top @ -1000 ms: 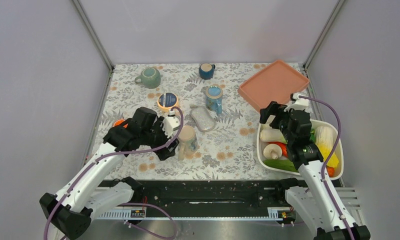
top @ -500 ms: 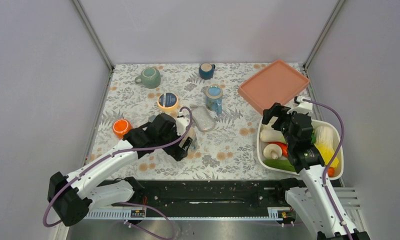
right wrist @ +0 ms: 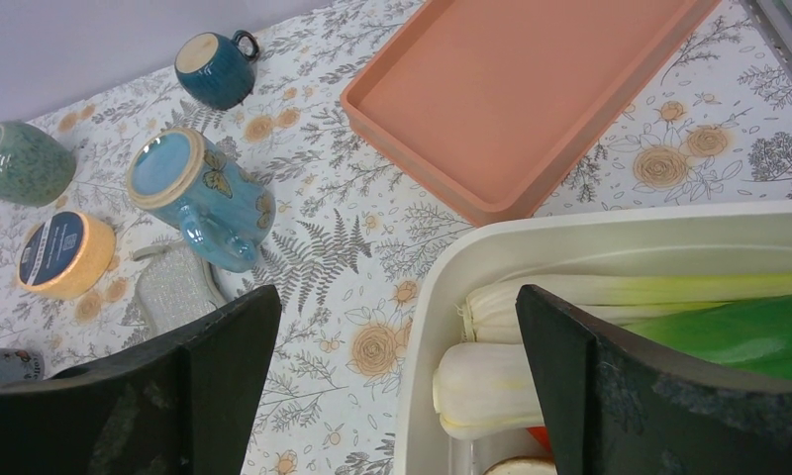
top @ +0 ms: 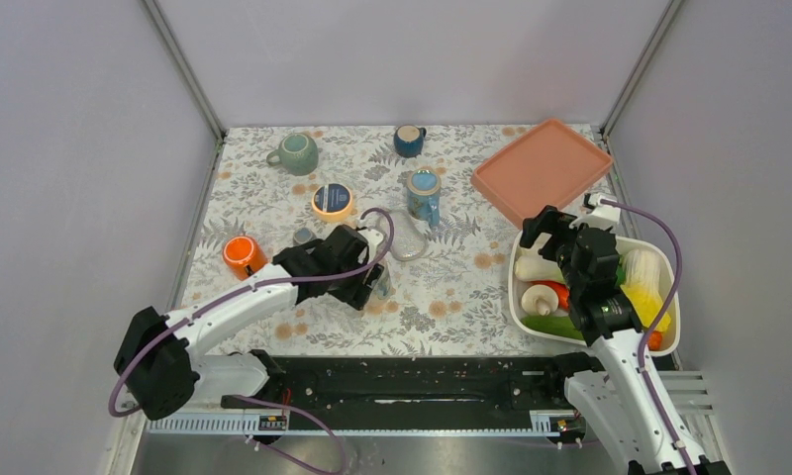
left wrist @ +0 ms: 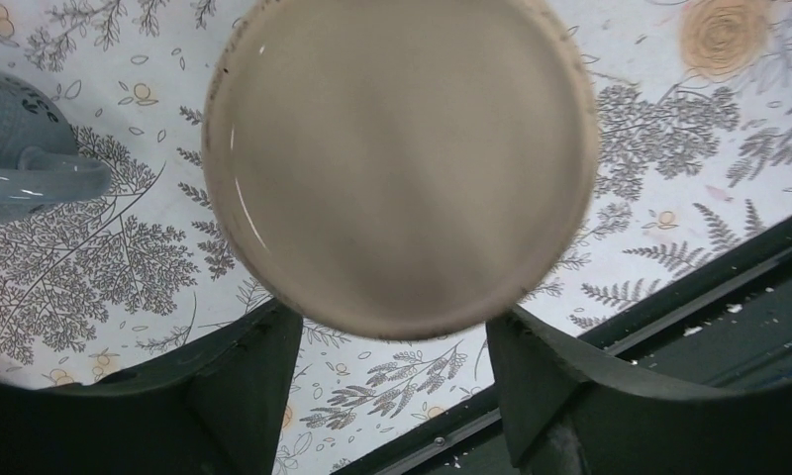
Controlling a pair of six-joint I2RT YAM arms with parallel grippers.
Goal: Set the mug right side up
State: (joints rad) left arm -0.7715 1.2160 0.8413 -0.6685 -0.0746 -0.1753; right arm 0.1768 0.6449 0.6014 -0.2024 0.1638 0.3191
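Observation:
The beige mug [left wrist: 402, 158] stands upside down on the flowered table; its flat base fills the left wrist view. In the top view it is almost wholly hidden under my left gripper [top: 372, 282]. That gripper [left wrist: 397, 386] points down at a slant over the mug, open, with both dark fingers at one edge of the mug. I cannot tell if the fingers touch it. My right gripper [top: 555, 236] is open and empty, held above the left rim of the white basket [top: 516, 297], far from the mug.
On the table: an orange cup [top: 242, 255], a round orange-rimmed tin [top: 332, 200], a grey pouch [top: 404, 237], a light blue mug [top: 424, 195], a dark blue mug [top: 408, 141], a green mug [top: 295, 153] and a pink tray [top: 541, 168]. Vegetables fill the basket.
My left arm swung right and now sits directly over the beige mug, its fingers both at one edge of it. The orange cup is uncovered. The right arm barely moved.

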